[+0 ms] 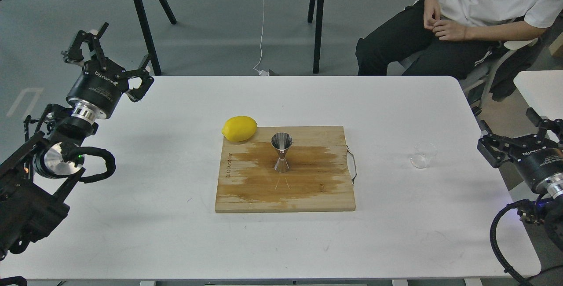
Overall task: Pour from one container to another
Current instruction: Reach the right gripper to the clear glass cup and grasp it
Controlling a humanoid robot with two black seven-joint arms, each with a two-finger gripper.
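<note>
The clear glass cup stands upright on the white table, right of the board. The steel hourglass jigger stands upright in the middle of the wooden cutting board. My right gripper is open and empty at the table's right edge, a short way right of the cup and apart from it. My left gripper is open and empty above the table's far left corner, well away from both vessels.
A yellow lemon lies at the board's far left corner. A seated person is beyond the table's far right corner. Black table legs stand behind the table. A second white surface lies at the right.
</note>
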